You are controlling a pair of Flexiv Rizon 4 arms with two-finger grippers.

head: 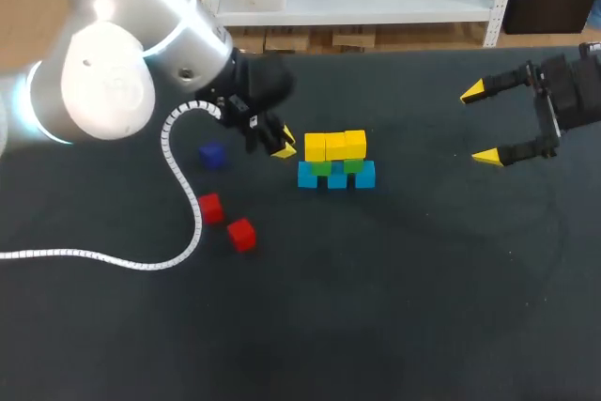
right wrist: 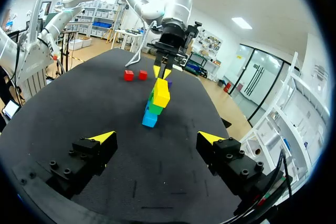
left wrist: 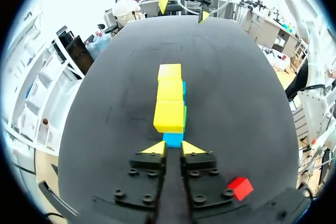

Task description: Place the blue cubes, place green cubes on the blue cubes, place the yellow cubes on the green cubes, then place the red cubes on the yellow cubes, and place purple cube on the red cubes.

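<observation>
Blue cubes (head: 336,178), green cubes (head: 353,165) and yellow cubes (head: 335,146) stacked; red cubes (head: 241,233), purple cube (head: 211,154) loose toward table's (head: 423,307) left edge; left gripper (left wrist: 173,149) fingers slightly apart, empty, right gripper (head: 480,125) spread.

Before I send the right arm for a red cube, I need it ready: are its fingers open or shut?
Open. The right gripper has its fingers wide apart, nothing between them.

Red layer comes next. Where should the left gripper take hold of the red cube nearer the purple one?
Probably from straight above, pinching two opposite side faces of the red cube. It sits flat on the table with its top bare, and it is clear of the other red cube and the purple cube.
</observation>
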